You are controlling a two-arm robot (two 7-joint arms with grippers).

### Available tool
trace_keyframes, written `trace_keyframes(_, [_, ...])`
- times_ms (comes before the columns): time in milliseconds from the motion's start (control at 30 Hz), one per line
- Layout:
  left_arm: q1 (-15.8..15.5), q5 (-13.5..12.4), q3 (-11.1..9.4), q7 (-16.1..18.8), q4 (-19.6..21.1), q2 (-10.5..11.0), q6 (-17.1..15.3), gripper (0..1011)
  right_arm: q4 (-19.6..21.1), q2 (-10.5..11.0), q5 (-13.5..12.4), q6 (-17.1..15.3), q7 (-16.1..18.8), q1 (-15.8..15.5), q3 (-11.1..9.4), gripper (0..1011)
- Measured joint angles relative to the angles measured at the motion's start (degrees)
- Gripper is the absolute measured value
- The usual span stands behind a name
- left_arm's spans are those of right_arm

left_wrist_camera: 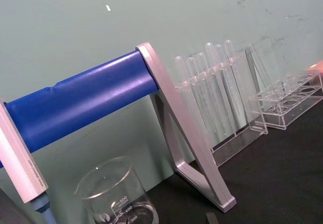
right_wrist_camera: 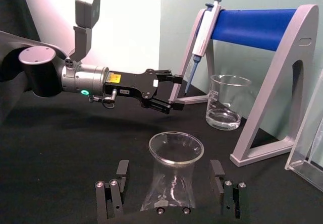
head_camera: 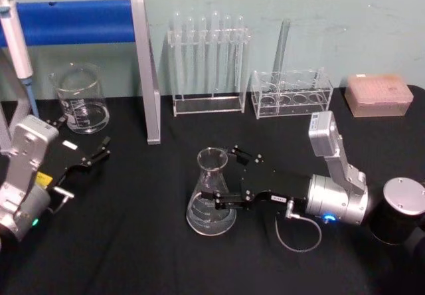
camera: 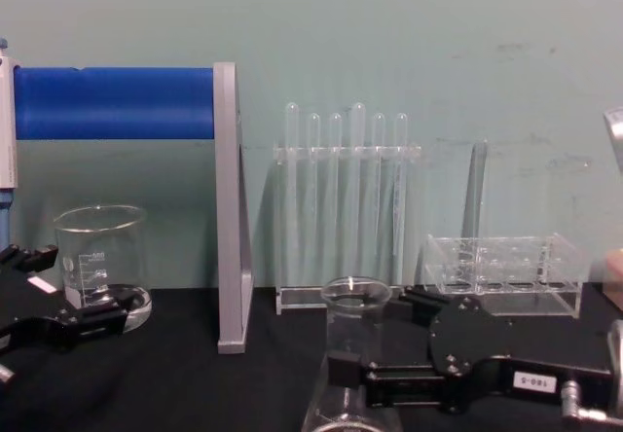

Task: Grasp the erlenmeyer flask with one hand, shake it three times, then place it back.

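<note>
A: Where is the erlenmeyer flask [head_camera: 210, 216] right now?

B: Upright on the black table [head_camera: 133, 248], near the front middle. The right gripper [head_camera: 220, 175] reaches in from the right at neck height. Its fingers [right_wrist_camera: 217, 169] stand apart, one on each side of the glass, and the right wrist view shows a gap on both sides — nothing is clamped.

A: So what worries you?

B: The cone. If the jaws close low on the slope, I expect the smooth glass to squeeze downward and slip out during a shake. An off-centre close could also push the flask sideways and tip it before it is held.

A: And the other arm?

B: The left gripper [head_camera: 89, 161] is parked at the left, fingers apart, close to the beaker [head_camera: 82, 99] — well away from the flask, so a wide shake seems unlikely to reach it.
</note>
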State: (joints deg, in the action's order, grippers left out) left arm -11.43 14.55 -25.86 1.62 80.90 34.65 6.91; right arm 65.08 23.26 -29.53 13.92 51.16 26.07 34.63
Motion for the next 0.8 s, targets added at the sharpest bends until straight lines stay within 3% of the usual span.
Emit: trace_keyframes(800, [0.0,0.0,0.0,0.0,0.0,0.0,0.0,1001,-1.2,-1.2,1.1,-0.5,-1.2,1.1,0.8,1000])
